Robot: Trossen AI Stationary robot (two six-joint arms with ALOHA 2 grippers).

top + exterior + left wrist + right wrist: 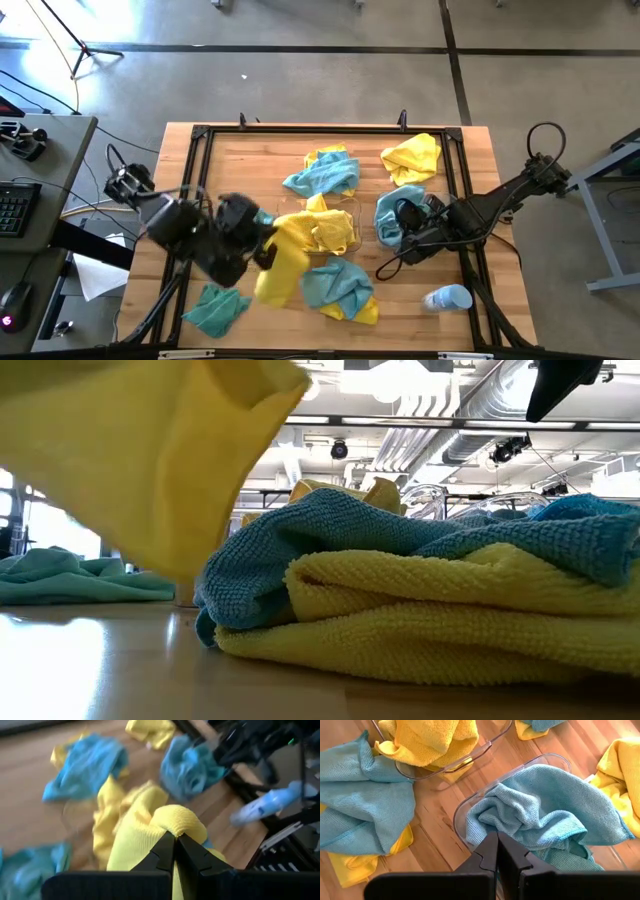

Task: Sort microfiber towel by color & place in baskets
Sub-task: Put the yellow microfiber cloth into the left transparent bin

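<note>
Both arms matte black, boxy jointed links. Left tool (pixel 175 851): two black wedge-shaped fingers tapering to points, wide flat black crossbar behind. Right tool (pixel 497 851): same build. Black cable loops over the right arm near its base.

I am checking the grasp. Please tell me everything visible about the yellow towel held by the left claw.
The yellow towel is soft, looped microfiber, bright yellow. The left claw is shut on a bunched fold of it, and the rest hangs down loosely, lifted off the wooden table. It hangs near the clear basket of yellow towels. Whether its lower end touches the table cannot be told.
</note>
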